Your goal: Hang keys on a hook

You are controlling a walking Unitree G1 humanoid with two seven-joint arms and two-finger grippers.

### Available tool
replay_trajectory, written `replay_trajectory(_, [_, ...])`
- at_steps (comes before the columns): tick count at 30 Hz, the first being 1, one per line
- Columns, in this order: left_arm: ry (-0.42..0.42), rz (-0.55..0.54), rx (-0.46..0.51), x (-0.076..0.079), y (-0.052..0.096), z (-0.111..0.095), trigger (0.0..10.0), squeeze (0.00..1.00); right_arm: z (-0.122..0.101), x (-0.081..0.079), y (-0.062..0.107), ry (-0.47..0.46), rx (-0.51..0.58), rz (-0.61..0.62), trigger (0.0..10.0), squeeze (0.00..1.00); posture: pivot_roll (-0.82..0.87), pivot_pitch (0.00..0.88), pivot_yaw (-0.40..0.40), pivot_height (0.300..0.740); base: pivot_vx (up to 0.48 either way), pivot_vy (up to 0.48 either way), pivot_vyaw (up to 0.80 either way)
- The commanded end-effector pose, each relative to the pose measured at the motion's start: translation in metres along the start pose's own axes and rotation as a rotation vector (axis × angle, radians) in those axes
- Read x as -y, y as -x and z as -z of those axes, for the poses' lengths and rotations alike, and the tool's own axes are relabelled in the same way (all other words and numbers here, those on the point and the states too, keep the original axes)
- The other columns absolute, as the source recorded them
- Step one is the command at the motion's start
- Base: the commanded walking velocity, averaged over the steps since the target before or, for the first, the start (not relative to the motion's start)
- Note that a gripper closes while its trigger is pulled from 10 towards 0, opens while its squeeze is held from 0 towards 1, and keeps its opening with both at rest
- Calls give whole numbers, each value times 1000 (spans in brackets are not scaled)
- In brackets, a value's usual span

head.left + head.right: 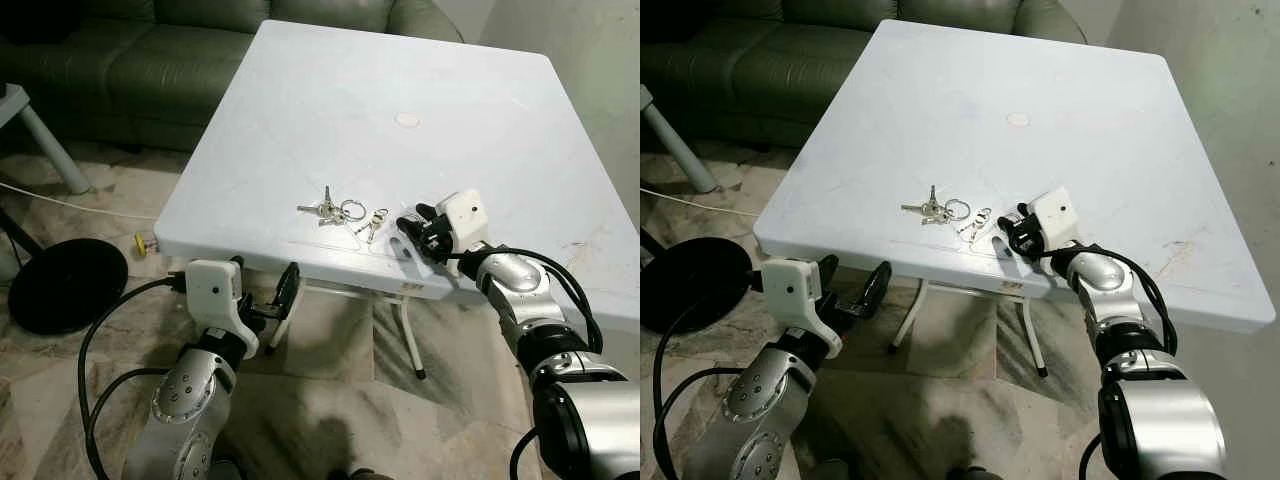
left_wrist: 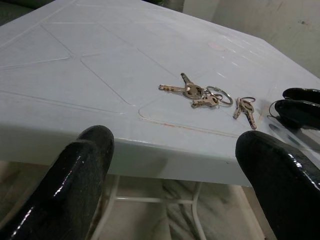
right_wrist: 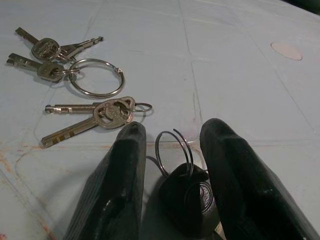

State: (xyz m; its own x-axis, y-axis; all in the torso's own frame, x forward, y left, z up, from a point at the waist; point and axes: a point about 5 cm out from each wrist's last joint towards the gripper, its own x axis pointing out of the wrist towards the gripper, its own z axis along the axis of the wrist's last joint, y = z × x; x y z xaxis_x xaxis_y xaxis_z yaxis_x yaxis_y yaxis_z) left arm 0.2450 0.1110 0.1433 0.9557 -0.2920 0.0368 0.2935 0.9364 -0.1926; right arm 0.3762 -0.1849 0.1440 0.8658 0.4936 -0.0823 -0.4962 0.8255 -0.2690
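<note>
On white table (image 1: 480, 120), keys (image 1: 340, 211) beside right gripper (image 1: 412, 232).

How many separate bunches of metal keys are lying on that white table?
2. A bunch of keys on a large silver ring lies near the front edge of the white plastic table; a smaller pair of keys lies beside it, just ahead of the right gripper.

Shiny metal keys (image 3: 75, 70) on matt white plastic table (image 1: 400, 70); glossy black fingers (image 2: 85, 165); polished stone floor (image 1: 330, 390).
</note>
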Motion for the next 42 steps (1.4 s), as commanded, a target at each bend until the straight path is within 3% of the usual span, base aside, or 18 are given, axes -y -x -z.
replay_trajectory(1, [-5,3,2,3,1,-1,10000,0,-1,4,1,6,-13,8,4392,0,139,181,-84,740,0,0,0])
replay_trajectory(3, [-5,2,2,3,1,-1,10000,0,-1,4,1,6,-11,7,1922,0,139,181,-84,740,0,0,0])
replay_trajectory(5, [-5,2,3,3,2,-1,10000,0,-1,4,1,7,-10,7,1922,0,139,181,-84,740,0,0,0])
replay_trajectory(6, [-4,2,3,3,2,-1,10000,0,-1,4,1,7,-9,7,588,0,139,181,-84,740,0,0,0])
replay_trajectory(9, [-3,0,4,3,2,-1,10000,0,-1,4,1,6,-7,5,39,0,139,186,-86,740,0,0,0])
replay_trajectory(14, [-2,1,5,4,2,-1,10000,0,-1,5,2,12,-8,6,941,0,139,186,-86,740,0,0,0])
replay_trajectory(15, [-2,1,6,4,2,-1,10000,0,-2,5,2,14,-8,5,588,0,139,187,-87,740,0,0,0])
replay_trajectory(16, [-2,1,6,4,2,-1,10000,0,-2,5,2,16,-8,4,1333,0,139,187,-87,740,0,0,0])
replay_trajectory(18, [-1,0,6,4,2,-1,10000,0,-2,6,2,18,-10,4,1608,0,140,188,-88,740,0,0,0])
replay_trajectory(22, [0,-1,8,4,2,-2,10000,0,-2,5,1,21,-11,-1,39,0,141,190,-88,740,0,0,0])
replay_trajectory(28, [2,-5,10,4,1,-2,10000,0,-3,3,0,7,3,0,0,0,141,190,-88,740,0,0,0])
replay_trajectory(29, [3,-6,10,3,1,-2,10000,0,-3,4,0,-5,9,4,0,0,141,190,-88,740,0,0,0])
replay_trajectory(34, [12,-34,19,-1,-2,-3,10000,0,-20,14,-3,-263,172,90,0,0,139,179,-92,740,0,0,0])
replay_trajectory(37, [19,-71,25,-6,-5,-4,10000,0,-25,19,-4,-296,197,153,39,0,136,174,-91,740,0,0,0])
replay_trajectory(38, [19,-83,26,-8,-6,-4,10000,0,-26,20,-4,-290,202,174,5961,0,136,174,-91,740,0,0,0])
replay_trajectory(39, [17,-115,30,-12,-7,-4,10000,0,-27,22,-4,-270,190,206,8667,0,133,171,-91,740,0,0,0])
replay_trajectory(40, [24,-152,33,-18,-9,-4,10000,0,-29,24,-5,-245,182,242,10000,0,125,164,-87,740,0,0,0])
replay_trajectory(42, [42,-245,54,-35,-16,-8,10000,0,-34,27,-7,-215,175,311,10000,0,119,154,-83,740,0,0,0])
